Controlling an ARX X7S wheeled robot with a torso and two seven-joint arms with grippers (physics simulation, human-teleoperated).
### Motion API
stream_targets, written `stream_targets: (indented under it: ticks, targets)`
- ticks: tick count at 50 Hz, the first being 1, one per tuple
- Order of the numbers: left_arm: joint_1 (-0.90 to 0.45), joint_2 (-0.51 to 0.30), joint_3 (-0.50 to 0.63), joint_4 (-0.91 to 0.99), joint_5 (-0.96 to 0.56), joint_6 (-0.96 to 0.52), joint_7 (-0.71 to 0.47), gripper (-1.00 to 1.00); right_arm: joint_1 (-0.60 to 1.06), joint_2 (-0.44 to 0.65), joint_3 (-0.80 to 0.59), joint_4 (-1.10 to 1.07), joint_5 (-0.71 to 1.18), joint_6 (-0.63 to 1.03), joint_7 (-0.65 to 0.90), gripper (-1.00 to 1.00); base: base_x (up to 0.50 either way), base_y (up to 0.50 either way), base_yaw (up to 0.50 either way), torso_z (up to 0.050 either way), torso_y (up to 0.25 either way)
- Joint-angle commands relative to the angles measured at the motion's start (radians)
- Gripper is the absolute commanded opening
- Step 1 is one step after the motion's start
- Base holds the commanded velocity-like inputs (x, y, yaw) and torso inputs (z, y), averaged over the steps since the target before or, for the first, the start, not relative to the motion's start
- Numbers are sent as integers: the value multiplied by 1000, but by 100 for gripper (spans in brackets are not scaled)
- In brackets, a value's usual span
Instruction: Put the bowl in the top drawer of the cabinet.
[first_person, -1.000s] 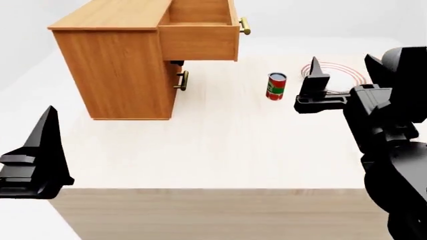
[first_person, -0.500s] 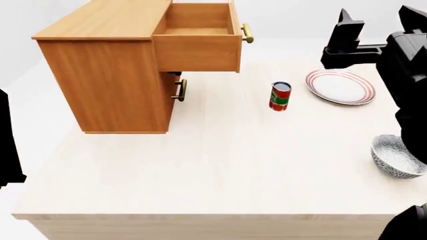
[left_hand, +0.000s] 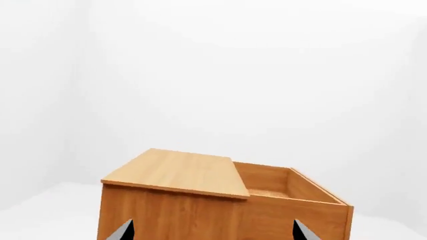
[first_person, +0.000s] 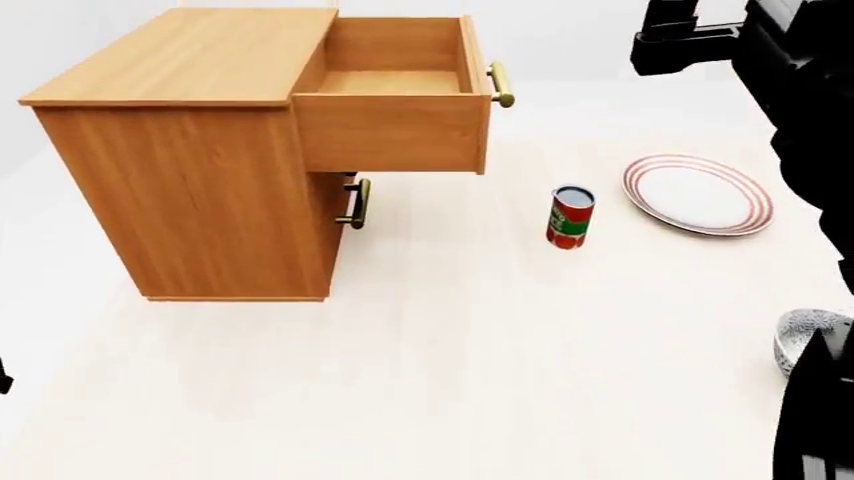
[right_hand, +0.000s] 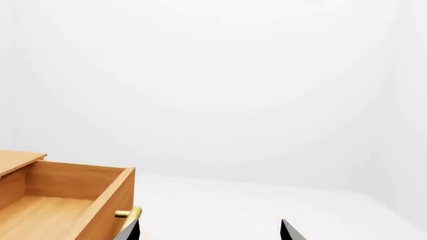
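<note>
The speckled bowl (first_person: 805, 333) sits on the table at the right edge of the head view, partly hidden behind my right arm. The wooden cabinet (first_person: 187, 160) stands far left, and its top drawer (first_person: 390, 118) is pulled out and empty. My right gripper (right_hand: 210, 232) is raised high, far above the bowl, and is open with nothing between its fingertips; it faces the drawer's brass handle (right_hand: 127, 214). My left gripper (left_hand: 212, 232) is also open and empty, facing the cabinet's side (left_hand: 173, 215). In the head view only a black sliver of it shows at the left edge.
A red can (first_person: 570, 217) stands upright between the cabinet and a white red-rimmed plate (first_person: 698, 194). The lower drawer's handle (first_person: 355, 203) sits under the open drawer. My right arm (first_person: 801, 110) fills the right side of the head view.
The head view has moved closer, so the cabinet looks bigger. My right gripper rose to the top of the view. The left gripper slid almost out at the left edge.
</note>
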Motion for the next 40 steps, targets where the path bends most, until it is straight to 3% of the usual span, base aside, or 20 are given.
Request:
stream_targets:
  ticks: [1,21,40]
  targets:
    - [-161,-19,13,-16,-136,-101,-84,100,71,11,-74,96,-27,-34,-31,100,234,0,0,0,0]
    - [-142,-84,-67,-20,-257,-86,-150,100,91,40,-79,102,-28,-18,-34,100,233,0,0,0,1]
    - [-161,-94,-76,-19,-290,-80,-173,100,112,46,-92,101,-25,-13,-38,100,234,23,0,0,1]
